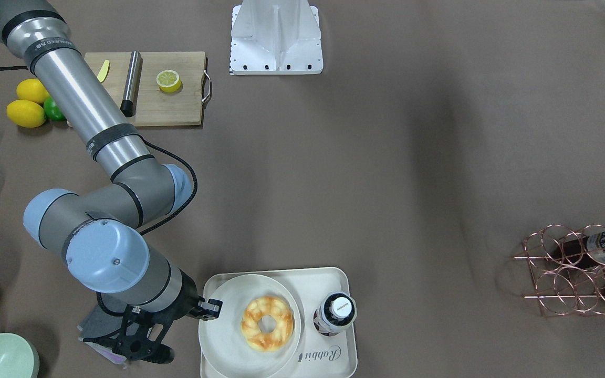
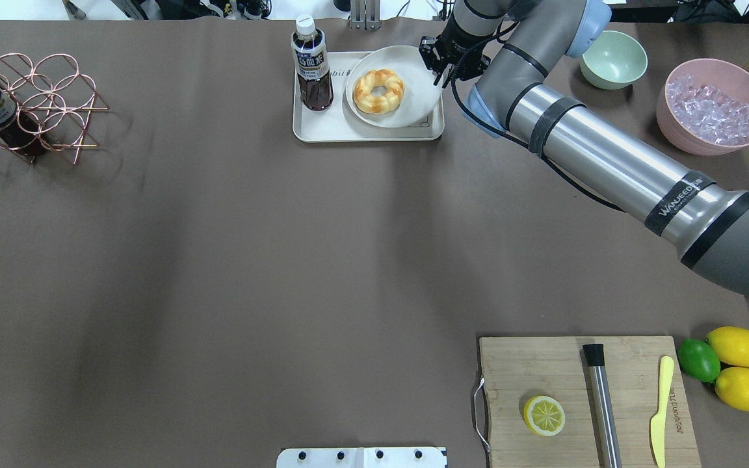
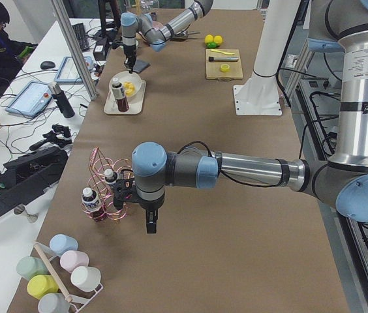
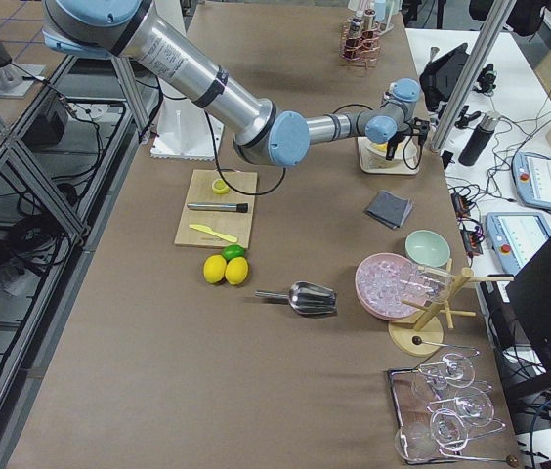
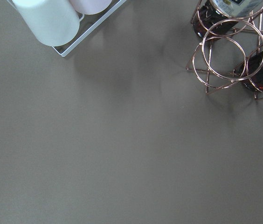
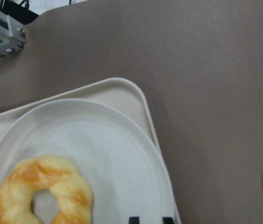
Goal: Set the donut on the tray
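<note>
The donut [image 1: 267,323] lies on a round off-white plate [image 1: 229,315], which rests on the cream tray [image 1: 344,341] and overhangs its rim. The donut also shows in the overhead view [image 2: 379,91] and the right wrist view [image 6: 43,191]. My right gripper [image 1: 211,308] is at the plate's edge [image 2: 436,78], nearly closed, and looks shut on the rim. Its fingertips [image 6: 134,219] show close together at the rim [image 6: 166,186]. My left gripper [image 3: 151,225] hangs over bare table beside the wine rack. I cannot tell whether it is open.
A dark bottle [image 1: 335,314] stands on the tray beside the plate. A green bowl [image 2: 613,60] and a pink bowl of ice [image 2: 712,107] are close to my right arm. A cutting board [image 2: 634,435] with a lemon half [image 2: 543,416] is near the base. The copper rack [image 2: 30,97] is far left.
</note>
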